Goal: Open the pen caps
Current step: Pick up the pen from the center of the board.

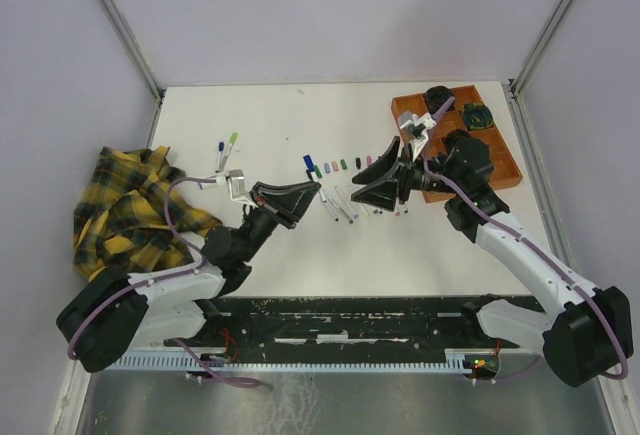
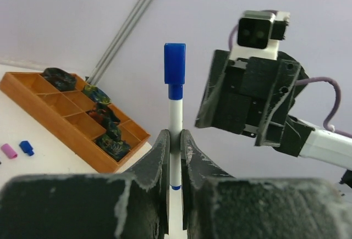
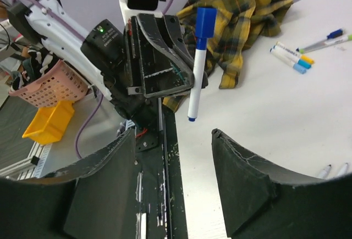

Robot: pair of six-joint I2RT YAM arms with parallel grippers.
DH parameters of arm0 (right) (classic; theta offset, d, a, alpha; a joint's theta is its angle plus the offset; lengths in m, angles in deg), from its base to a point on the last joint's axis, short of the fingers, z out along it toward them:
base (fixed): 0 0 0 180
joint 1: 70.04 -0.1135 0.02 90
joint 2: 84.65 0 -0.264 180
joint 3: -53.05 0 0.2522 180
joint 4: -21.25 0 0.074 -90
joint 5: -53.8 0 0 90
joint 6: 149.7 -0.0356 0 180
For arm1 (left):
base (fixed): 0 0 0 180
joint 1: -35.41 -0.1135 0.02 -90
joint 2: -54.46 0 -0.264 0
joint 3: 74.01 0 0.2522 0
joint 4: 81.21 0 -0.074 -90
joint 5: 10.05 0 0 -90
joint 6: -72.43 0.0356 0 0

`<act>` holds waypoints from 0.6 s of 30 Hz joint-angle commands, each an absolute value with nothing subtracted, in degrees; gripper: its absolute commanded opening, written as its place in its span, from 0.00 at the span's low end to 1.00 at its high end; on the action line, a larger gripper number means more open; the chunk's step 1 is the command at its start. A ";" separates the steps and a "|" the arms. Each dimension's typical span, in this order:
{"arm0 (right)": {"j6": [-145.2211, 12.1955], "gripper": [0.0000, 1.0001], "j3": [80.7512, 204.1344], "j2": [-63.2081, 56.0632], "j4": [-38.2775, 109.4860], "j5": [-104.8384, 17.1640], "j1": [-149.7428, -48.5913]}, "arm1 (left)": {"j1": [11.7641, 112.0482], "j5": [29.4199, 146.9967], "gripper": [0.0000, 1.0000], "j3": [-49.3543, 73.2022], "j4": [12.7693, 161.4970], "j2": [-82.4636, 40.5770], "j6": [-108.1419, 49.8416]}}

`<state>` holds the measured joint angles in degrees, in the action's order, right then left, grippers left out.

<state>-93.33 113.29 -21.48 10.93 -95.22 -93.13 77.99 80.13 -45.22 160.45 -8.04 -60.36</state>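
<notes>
My left gripper [image 1: 308, 192] [image 2: 175, 137] is shut on a white pen barrel [image 2: 175, 115] that stands upright between its fingers, with a blue cap [image 2: 175, 63] on top. The right wrist view shows the same pen [image 3: 196, 82], its cap [image 3: 205, 22] and the left gripper [image 3: 165, 44]. My right gripper [image 1: 368, 182] [image 3: 173, 133] is open and empty, facing the pen from a short distance without touching it. Several loose pen caps [image 1: 335, 166] lie in a row on the table behind the grippers; a pink cap [image 2: 8, 150] and a blue one [image 2: 25, 148] show in the left wrist view.
Uncapped pen barrels [image 1: 340, 203] lie between the grippers. Capped pens [image 1: 225, 147] [image 3: 291, 59] lie at the left. A yellow plaid cloth [image 1: 130, 205] covers the left edge. An orange tray [image 1: 505, 160] [image 2: 52, 119] with black round objects stands at the back right.
</notes>
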 commanded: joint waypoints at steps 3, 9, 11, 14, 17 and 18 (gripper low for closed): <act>-85.94 0.64 115.32 -19.06 16.84 -93.01 -97.12 | 83.94 76.39 0.03 -41.77 174.99 -14.81 -52.78; -81.97 0.58 116.66 -17.55 22.13 -91.43 -99.09 | 87.29 75.34 0.03 -39.46 178.13 -19.77 -50.86; -81.42 0.55 116.94 -17.09 23.01 -91.34 -99.37 | 87.88 75.01 0.03 -39.06 179.57 -21.02 -50.71; -81.20 0.52 117.07 -16.97 23.16 -91.30 -99.78 | 88.58 75.09 0.03 -38.43 180.24 -22.64 -50.83; -81.32 0.48 117.21 -17.10 23.21 -91.22 -100.08 | 89.21 74.86 0.03 -38.19 180.57 -24.16 -50.88; -81.40 0.46 117.24 -17.07 23.27 -91.14 -100.12 | 89.50 74.73 0.03 -38.23 181.05 -24.64 -50.88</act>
